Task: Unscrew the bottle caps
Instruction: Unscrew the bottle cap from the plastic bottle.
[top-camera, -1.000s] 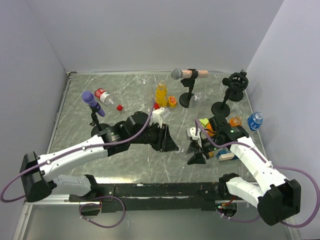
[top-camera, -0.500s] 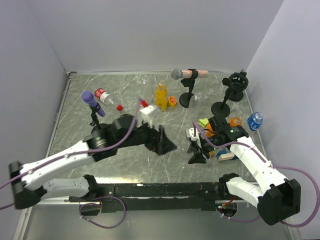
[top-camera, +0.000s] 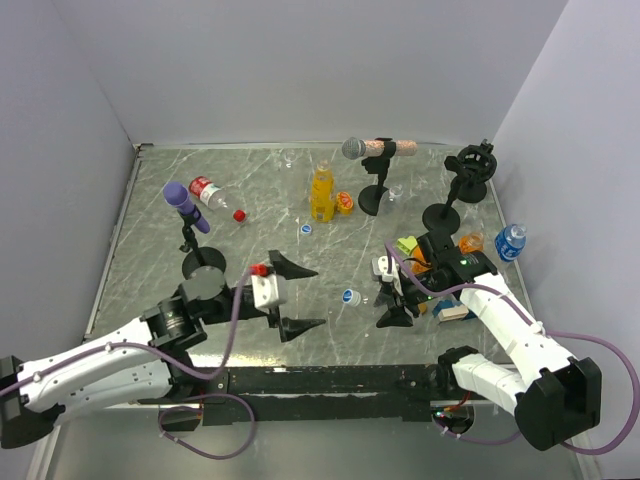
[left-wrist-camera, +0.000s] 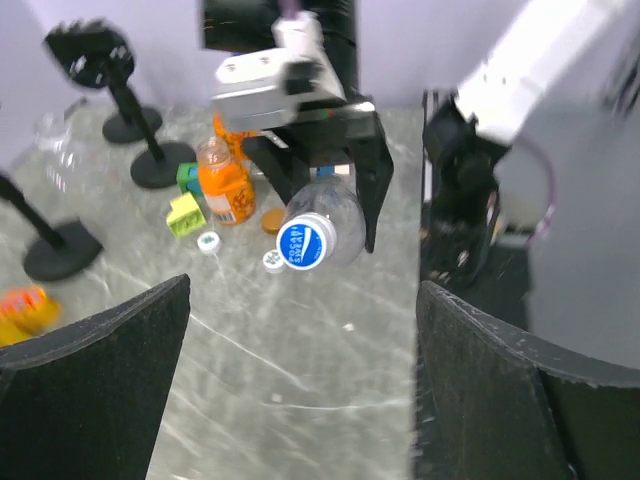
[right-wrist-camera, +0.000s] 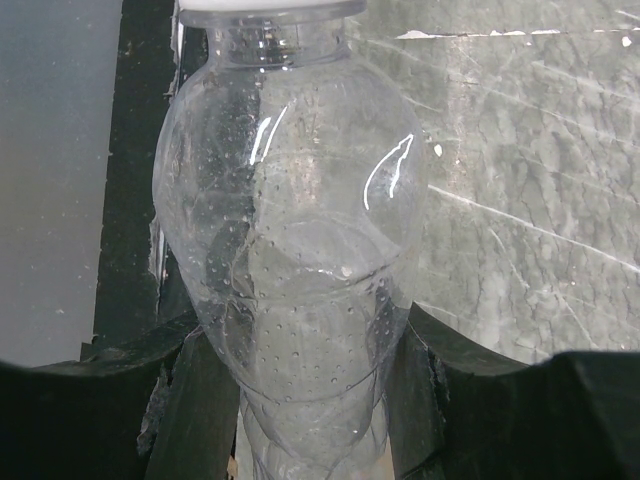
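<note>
Left claw (top-camera: 320, 296) just let go and backed off toward its base, jaws now wide, empty. Blue-topped round plastic screw cap (left-wrist-camera: 303, 243) still sits on the small clear plastic bottle (right-wrist-camera: 300, 180), clamped in the right claw (right-wrist-camera: 300, 320). Not off yet; probably needs a re-grip and another turn.

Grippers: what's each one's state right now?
Left gripper: open, holding nothing.
Right gripper: closed on the clear bottle.

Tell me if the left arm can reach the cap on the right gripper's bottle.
Probably yes: the left gripper is open, the blue cap of the bottle faces it, and nothing lies between them.
</note>
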